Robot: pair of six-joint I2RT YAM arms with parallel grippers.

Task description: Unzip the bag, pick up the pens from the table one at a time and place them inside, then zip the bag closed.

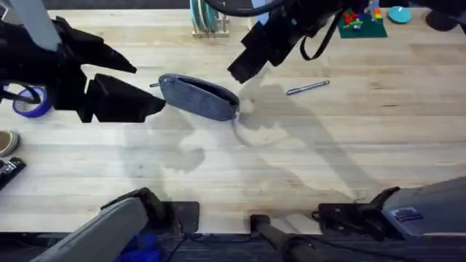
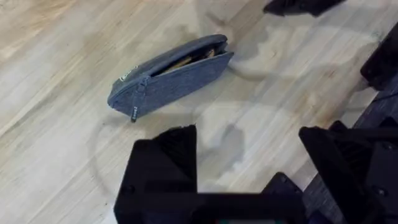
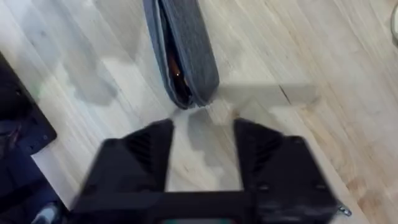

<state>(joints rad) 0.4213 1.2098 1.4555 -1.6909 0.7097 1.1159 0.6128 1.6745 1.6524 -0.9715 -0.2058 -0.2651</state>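
- The bag (image 1: 198, 96) is found lying on the worktop (image 1: 306, 160), between the two hands, with its zipper partly opened and something orange-brown visible inside.
- The pen (image 1: 307, 88) is found on the worktop, well apart from the bag.
- The left hand (image 1: 149, 106) is released, held well above the bag's pull-tab end.
- The right hand (image 3: 204, 134) is released, poised over the gaping end.
- It is judged that the opening should be widened fully, one end being pinned, before the pen is fetched.
- No legible writing is observed.
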